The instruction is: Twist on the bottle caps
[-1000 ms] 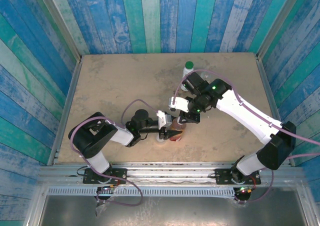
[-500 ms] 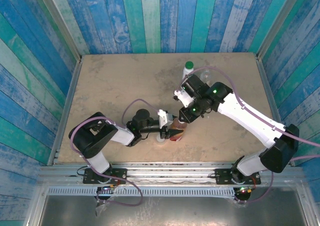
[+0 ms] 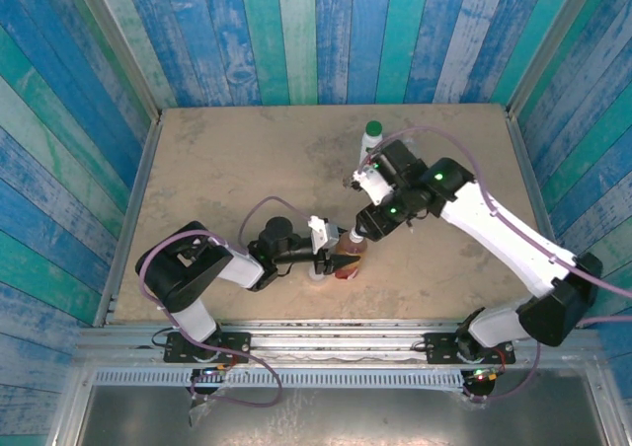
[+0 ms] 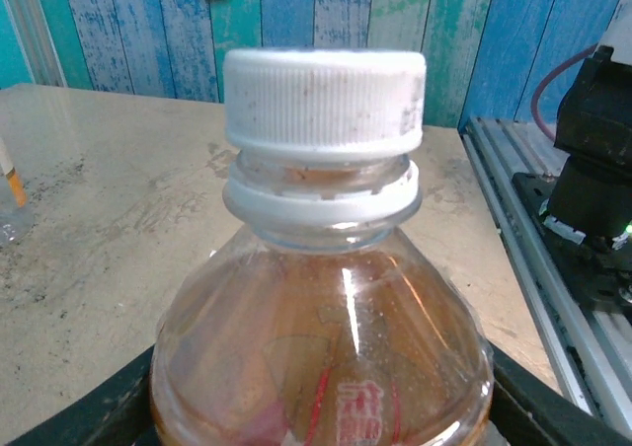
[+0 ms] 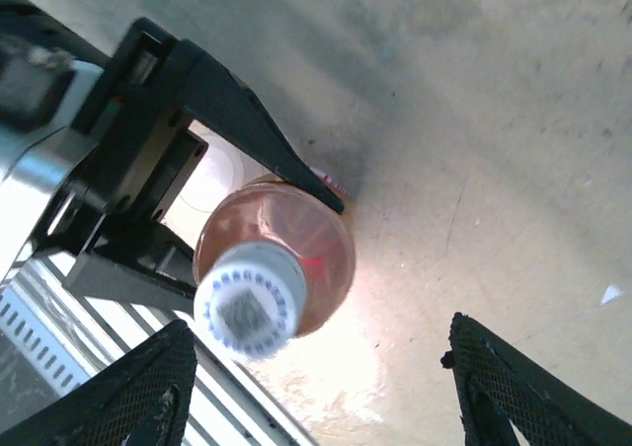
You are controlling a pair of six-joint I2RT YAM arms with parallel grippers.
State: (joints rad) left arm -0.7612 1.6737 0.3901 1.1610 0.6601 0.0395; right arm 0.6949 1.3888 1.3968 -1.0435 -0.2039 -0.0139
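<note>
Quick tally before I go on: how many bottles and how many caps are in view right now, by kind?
Bottles: 3, the white bottle, the amber bottle and the clear bottle, which is partly hidden.
Caps: 3, the green cap on the white bottle, the pale cap on the amber bottle and the loose white cap on the table.
Total: 6

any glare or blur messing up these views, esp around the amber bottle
Left wrist: amber bottle sharp, one thin vertical glare streak on its shoulder, wall behind slightly soft. Right wrist: washed-out bright patch on the table beside the bottle. Top external: evenly lit, no blur.
</note>
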